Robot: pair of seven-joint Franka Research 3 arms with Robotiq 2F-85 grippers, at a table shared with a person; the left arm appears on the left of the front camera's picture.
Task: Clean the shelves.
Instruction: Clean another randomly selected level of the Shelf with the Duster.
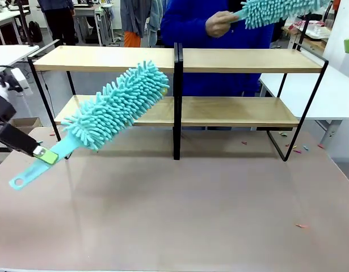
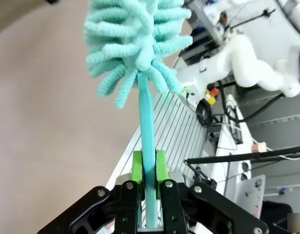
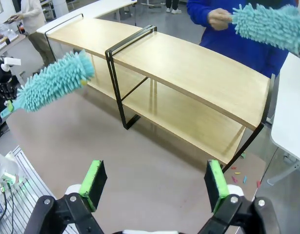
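Left gripper (image 1: 47, 154) is clamped on the duster (image 1: 117, 107) handle, around its middle; the fluffy head points to 2 o'clock, in front of the left half of the shelves (image 1: 236, 60), which span the table's 12 o'clock side. Right gripper (image 3: 154, 178) gapes wide, empty. We judge the duster light, head soft, handle thin and slick, best pinched on its flat faces; the shelves look rigid and need only sweeping.

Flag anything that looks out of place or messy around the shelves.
Small coloured scraps lie scattered on the table by the right foot of the shelves, another scrap nearer the front. The shelves themselves stand straight and undamaged.
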